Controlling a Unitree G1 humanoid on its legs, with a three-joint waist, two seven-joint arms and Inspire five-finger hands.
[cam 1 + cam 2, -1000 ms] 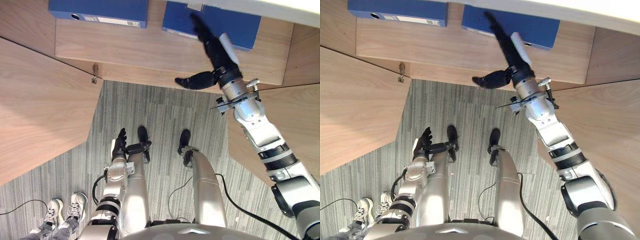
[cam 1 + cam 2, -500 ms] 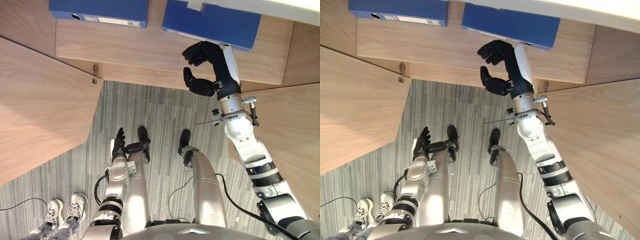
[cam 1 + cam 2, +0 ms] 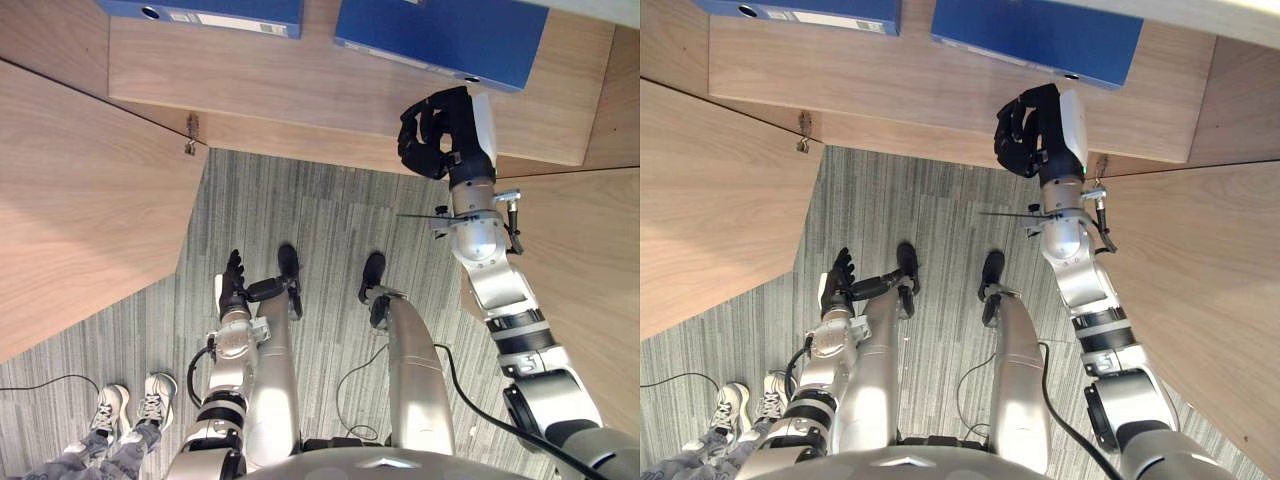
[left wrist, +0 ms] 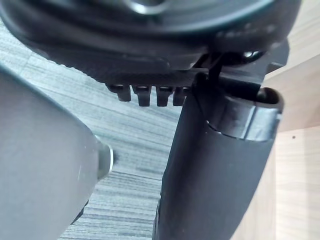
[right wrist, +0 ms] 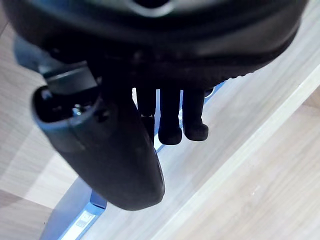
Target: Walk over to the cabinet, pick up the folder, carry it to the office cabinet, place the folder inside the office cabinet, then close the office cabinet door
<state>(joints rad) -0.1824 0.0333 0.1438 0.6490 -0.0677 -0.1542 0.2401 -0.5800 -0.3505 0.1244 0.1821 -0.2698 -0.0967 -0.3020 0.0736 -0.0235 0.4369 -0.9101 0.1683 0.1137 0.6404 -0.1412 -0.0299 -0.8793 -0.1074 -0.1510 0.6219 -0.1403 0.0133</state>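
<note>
Right eye view shows the right hand (image 3: pixel 1035 130) with its fingers curled into a loose fist, clamped on nothing, and hanging over the front edge of the shelf (image 3: pixel 890 85). A second ago that hand was stretched flat onto the folder (image 3: pixel 1040 30); half a second ago it was lifting off with fingers bending, and now it has drawn back and no longer touches the folder. The right wrist view agrees: the fingers (image 5: pixel 170 120) are folded in, with only bare wood and a strip of blue beyond them. The folder lies flat on the shelf inside the cabinet, well apart from a second folder (image 3: pixel 210 10) on the same shelf. But the placing is not finished, and the next step is probably pushing the folder further in with the closed fist; the left door (image 3: pixel 80 200) and right door (image 3: pixel 590 260) both stand swung wide. The left hand (image 3: pixel 232 285) hangs low by the leg, its fingers straight and apart.
</note>
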